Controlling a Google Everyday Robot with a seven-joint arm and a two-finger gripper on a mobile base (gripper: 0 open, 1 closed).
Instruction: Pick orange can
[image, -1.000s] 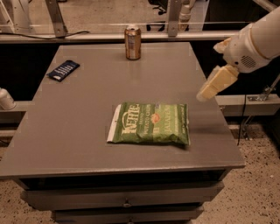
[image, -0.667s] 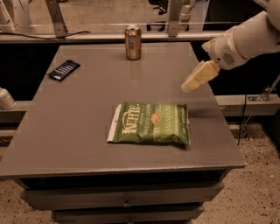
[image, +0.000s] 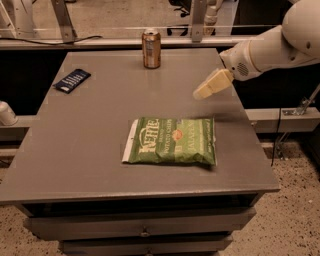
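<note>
Gripper (image: 204, 90), a cream wedge on the smooth white arm (image: 272, 47), hangs over the right part of the matte grey table (image: 85, 145); I cannot tell whether it is spread or closed. Orange can (image: 151, 48), a shiny copper cylinder with a silver rim, stands upright near the far edge, well apart from the gripper. I note a crinkled green chip bag (image: 172, 141) lying flat mid-table and a flat dark-blue packet (image: 72, 80) toward the far left corner.

A grey flat-topped metal table (image: 75, 150) with dark drawers (image: 100, 223) stands on speckled stone floor (image: 300, 200), a metal rail (image: 100, 43) along the far side; the cream gripper (image: 200, 93) hangs above the table's far right.
</note>
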